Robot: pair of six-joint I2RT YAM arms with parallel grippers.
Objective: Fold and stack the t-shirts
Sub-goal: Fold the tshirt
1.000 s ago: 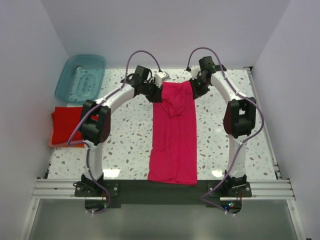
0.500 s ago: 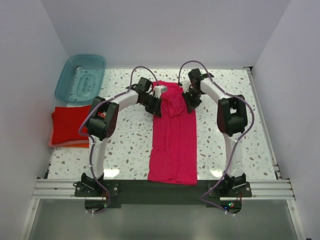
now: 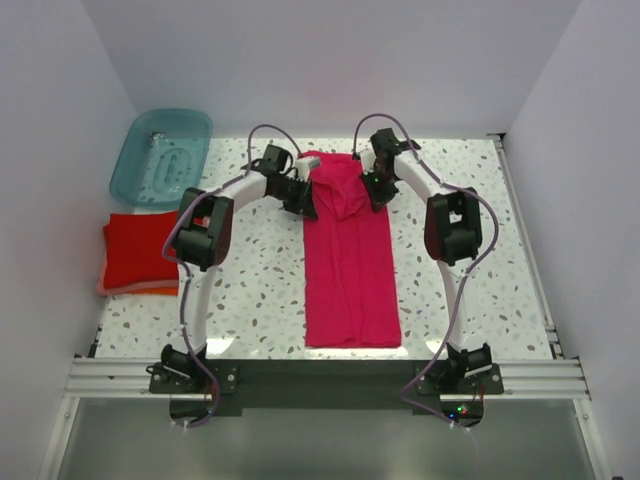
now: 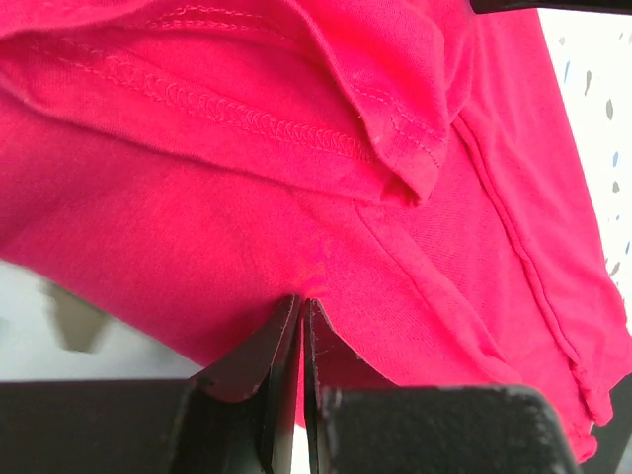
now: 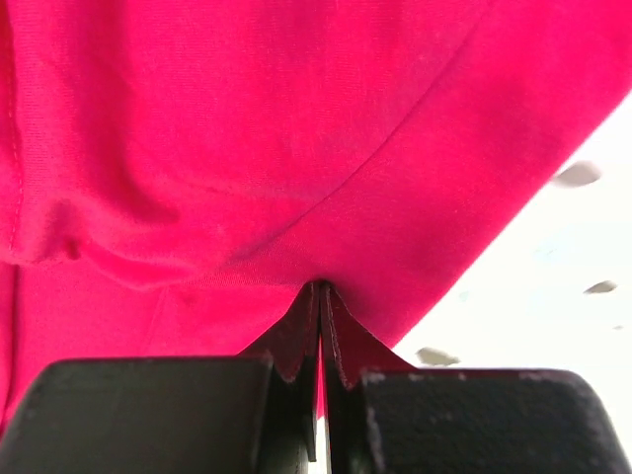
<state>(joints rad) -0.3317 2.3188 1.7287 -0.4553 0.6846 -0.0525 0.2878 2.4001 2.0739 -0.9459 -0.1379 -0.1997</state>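
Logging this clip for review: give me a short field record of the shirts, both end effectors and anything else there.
pink t-shirt: long narrow strip lying lengthwise, far end bunched
left end effector: shut on its far left edge
right end effector: shut on its far right edge
folded stack: red over orange, at left
teal tub: far left corner
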